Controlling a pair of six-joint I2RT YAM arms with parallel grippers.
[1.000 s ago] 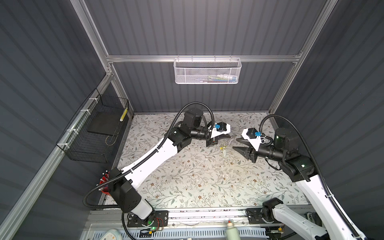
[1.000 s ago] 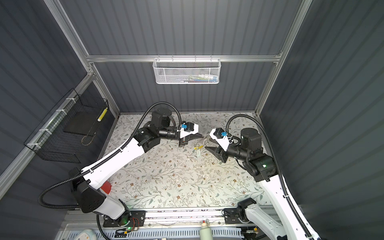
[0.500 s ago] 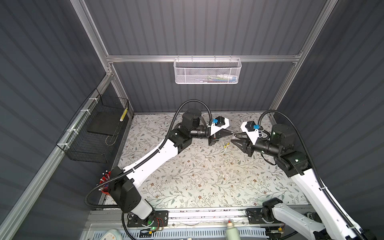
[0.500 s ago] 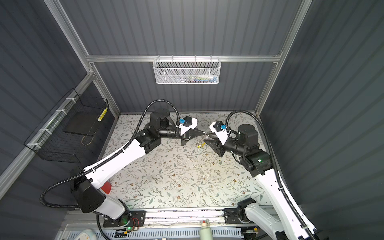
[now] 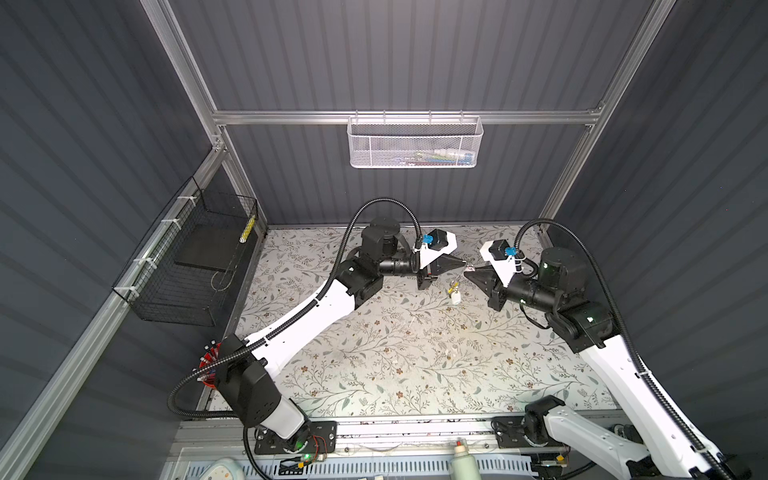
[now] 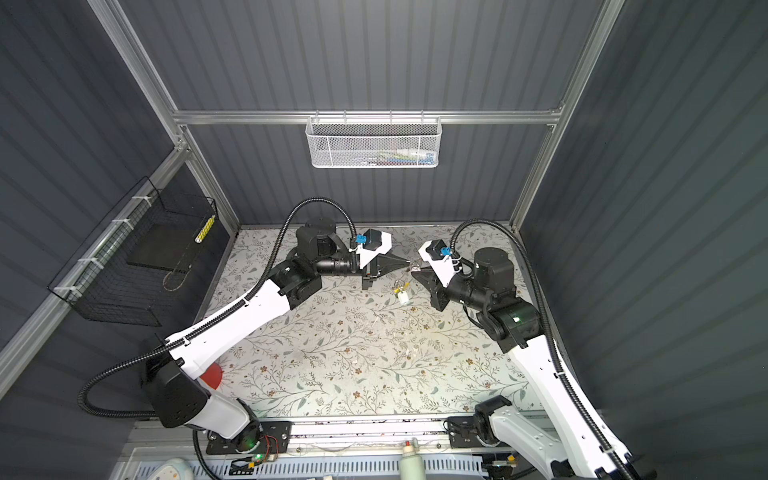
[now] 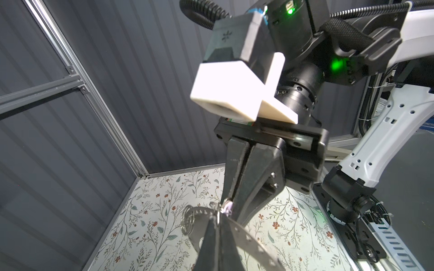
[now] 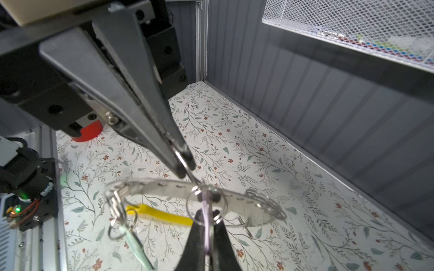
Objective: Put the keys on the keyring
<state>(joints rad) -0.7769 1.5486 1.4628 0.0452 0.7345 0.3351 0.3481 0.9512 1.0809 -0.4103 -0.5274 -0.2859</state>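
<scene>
1. Tabletop (image 5: 415, 374): flat, pale cover w/ floral print, grey-green sprigs, small red-brown flowers, a few whitish scuffs mid-area.
2. Red round obj (image 6: 213, 375) at front-left corner, partly hidden.
3. Front edge meets metal rail (image 5: 415, 427); other 3 sides meet dark ribbed walls (image 5: 395, 195).

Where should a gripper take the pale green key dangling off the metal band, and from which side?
Likely its free lower end, approached from below: the pale green key hangs from a small ring at the metal band's end, and the yellow tag crowds the space higher up.
</scene>
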